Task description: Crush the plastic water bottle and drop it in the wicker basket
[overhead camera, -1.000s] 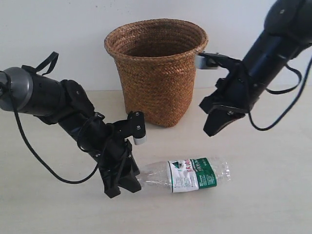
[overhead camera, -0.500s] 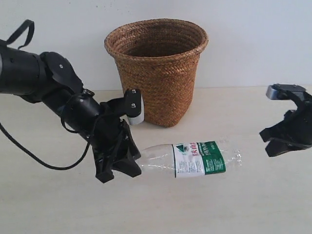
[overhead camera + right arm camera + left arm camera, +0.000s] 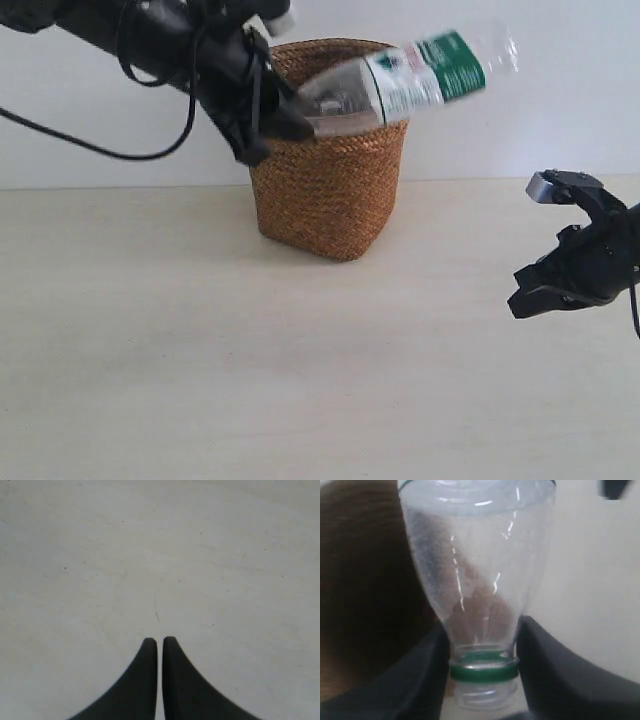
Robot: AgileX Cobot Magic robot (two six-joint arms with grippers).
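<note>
- The bottle (image 3: 420, 75) is off the bench (image 3: 200, 350), where it lay half a second ago. It now hangs at the rim of the basket (image 3: 330, 190), seemingly over the mouth, with its base tilted up past the right side.
- The left claw (image 3: 285, 115) is clenched on its neck.
- The right claw (image 3: 530, 300), pinched closed on nothing, sits low at the right, much as before.
- The bottle looks uncrushed, so a drop now would likely skip that step.

A pale cream surface (image 3: 250, 380) fills the lower part of the exterior view — matte, faintly streaked, with a few tiny dark specks. Behind it rises a plain white wall (image 3: 560, 110), meeting it along a straight line.
</note>
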